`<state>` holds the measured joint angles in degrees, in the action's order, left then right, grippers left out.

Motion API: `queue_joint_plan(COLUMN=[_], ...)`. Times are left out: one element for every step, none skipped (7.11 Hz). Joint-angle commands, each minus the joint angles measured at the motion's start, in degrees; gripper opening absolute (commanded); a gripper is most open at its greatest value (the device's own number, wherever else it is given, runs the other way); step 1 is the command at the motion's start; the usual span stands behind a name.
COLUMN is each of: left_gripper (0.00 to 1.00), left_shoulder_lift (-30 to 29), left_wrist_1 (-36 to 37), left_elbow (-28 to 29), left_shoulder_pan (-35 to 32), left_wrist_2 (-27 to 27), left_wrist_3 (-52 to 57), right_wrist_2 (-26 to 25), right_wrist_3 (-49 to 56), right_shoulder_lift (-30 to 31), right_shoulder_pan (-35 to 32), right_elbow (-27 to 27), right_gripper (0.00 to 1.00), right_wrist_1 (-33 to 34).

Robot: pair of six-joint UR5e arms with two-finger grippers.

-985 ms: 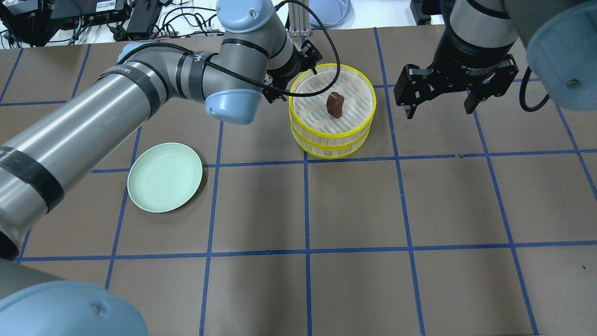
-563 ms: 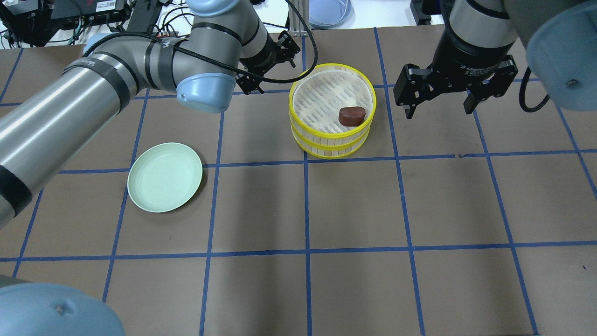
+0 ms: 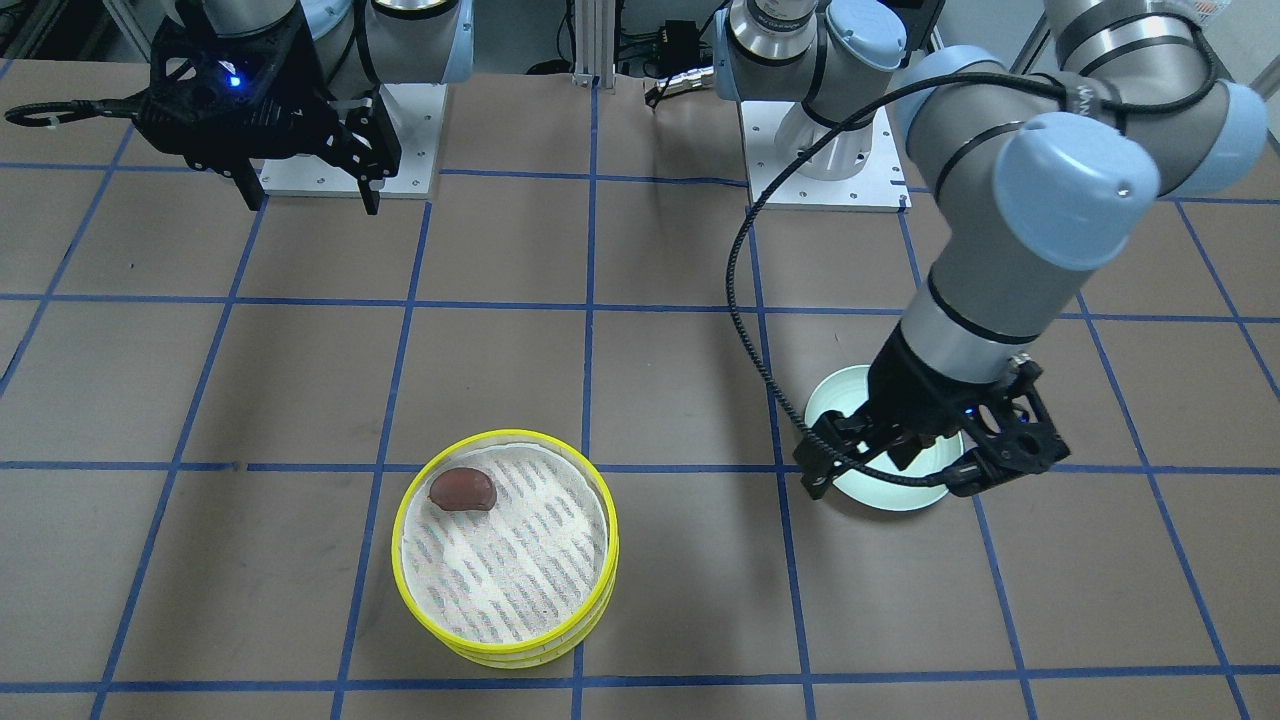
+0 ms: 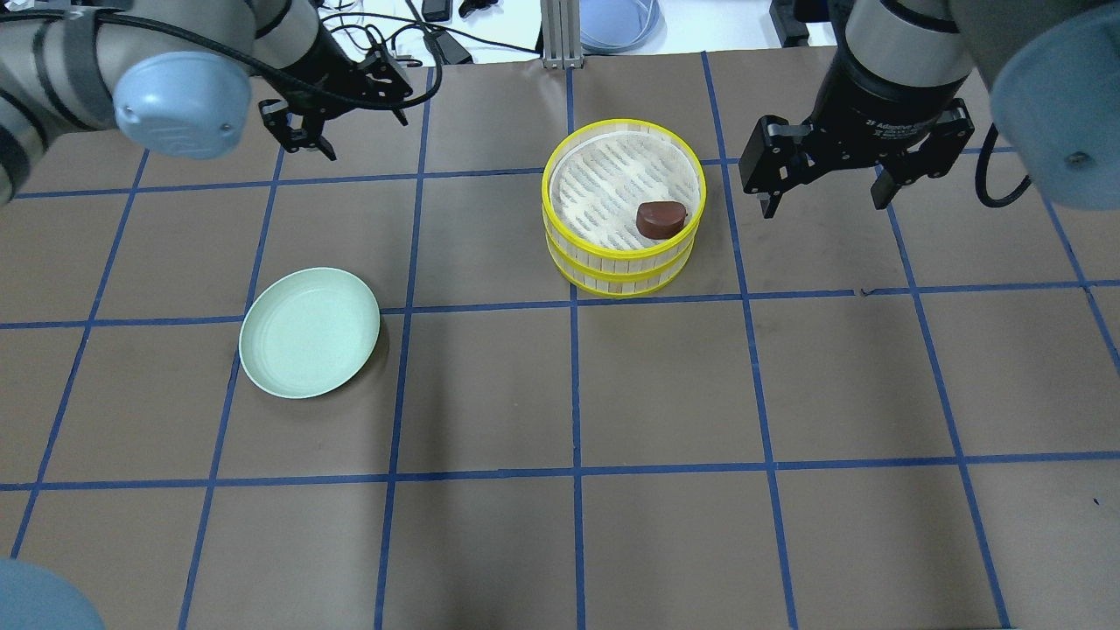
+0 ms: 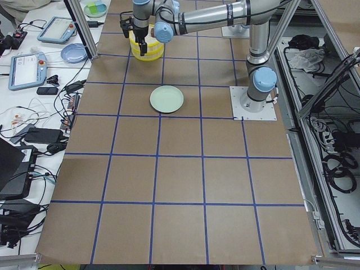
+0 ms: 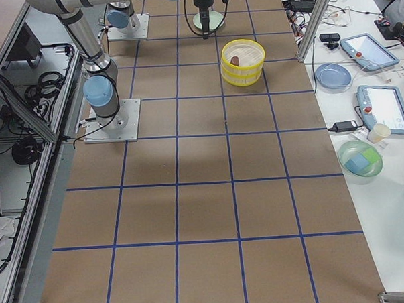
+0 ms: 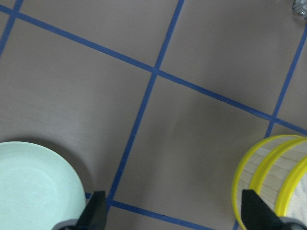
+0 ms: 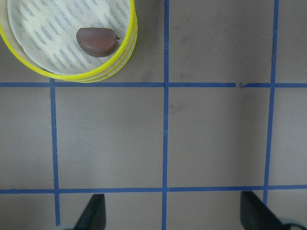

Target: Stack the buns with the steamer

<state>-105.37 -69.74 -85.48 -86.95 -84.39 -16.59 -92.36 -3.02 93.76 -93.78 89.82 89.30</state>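
Note:
The steamer (image 4: pixel 623 262) is a stack of two yellow-rimmed tiers at the far middle of the table. The dark reddish-brown bun (image 4: pixel 661 219) lies in the top tier near its right rim, and also shows in the right wrist view (image 8: pixel 97 40) and the front view (image 3: pixel 462 489). The cream-white bun is not in view. My left gripper (image 4: pixel 366 124) is open and empty, high over the far left of the table, well left of the steamer (image 7: pixel 268 182). My right gripper (image 4: pixel 824 206) is open and empty, just right of the steamer (image 8: pixel 72 72).
An empty pale green plate (image 4: pixel 309 332) lies on the left of the table, nearer than the steamer; it also shows in the left wrist view (image 7: pixel 33 187). Brown table cover with a blue tape grid. Cables and devices lie past the far edge.
The brown bun went from upright at the tier's middle to lying near its right rim. My left arm swung left, away from the steamer. The right arm has not moved.

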Motion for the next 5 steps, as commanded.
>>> queue_joint_plan(left_gripper=[1.0, 1.0, 1.0, 1.0, 1.0], left_shoulder_lift=[5.94, 8.75, 11.22, 12.72, 14.04], left_wrist_1=[-9.58, -13.11, -15.84, -16.31, -16.83], left_elbow=[0.13, -0.04, -0.56, -0.66, -0.66], left_shoulder_pan=[2.58, 2.4, 2.23, 2.22, 2.14], left_wrist_2=[-10.62, -11.06, -8.19, -6.16, -5.96], left_wrist_3=[12.41, 12.98, 12.99, 12.99, 13.6], right_wrist_2=[0.16, 0.16, 0.16, 0.34, 0.34], right_wrist_3=[0.12, 0.21, 0.73, 0.74, 0.82], right_shoulder_lift=[-0.06, 0.11, -0.15, -0.5, -0.5], right_shoulder_pan=[0.0, 0.0, 0.0, 0.0, 0.0], right_elbow=[0.0, 0.0, 0.0, 0.0, 0.0], right_gripper=[1.0, 1.0, 1.0, 1.0, 1.0], right_wrist_1=[2.37, 2.37, 2.28, 2.37, 2.37])
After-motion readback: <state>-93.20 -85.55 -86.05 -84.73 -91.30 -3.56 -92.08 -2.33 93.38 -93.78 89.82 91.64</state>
